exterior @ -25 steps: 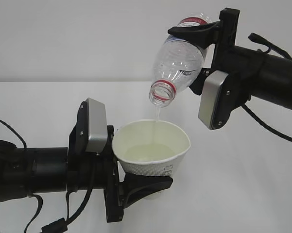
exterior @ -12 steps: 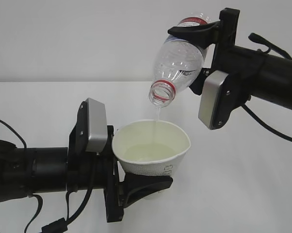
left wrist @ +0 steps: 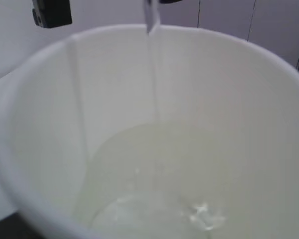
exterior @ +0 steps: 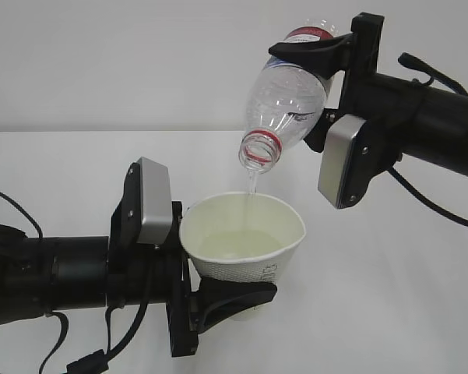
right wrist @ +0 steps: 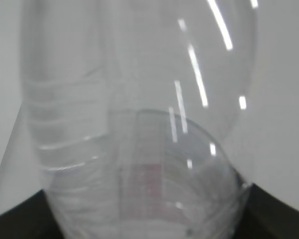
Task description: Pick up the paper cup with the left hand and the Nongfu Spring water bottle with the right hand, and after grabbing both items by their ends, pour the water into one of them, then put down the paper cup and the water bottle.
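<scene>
cup (exterior: 245, 249): white paper cup, held off the table (exterior: 389, 296) in the near middle of the scene, tipped a little toward the left; faint print shows on its lower side.
left gripper (exterior: 218, 300): comes in from the left, its black fingers (exterior: 237, 296) parted around the base of the cup and clamped on it.
bottle (exterior: 284, 105): clear ribbed plastic, up at the right, tilted neck-down with its red-ringed mouth above the far rim of the cup (not touching it).
right gripper (exterior: 319, 86): reaches in from the right, fingers (exterior: 307, 53) spread wide and closed on the bottle near its red-labelled end.
water (exterior: 251, 185): a thin clear stream falls from the mouth into the cup; a shallow pool lies at the bottom.
table: plain white, below both arms.
</scene>
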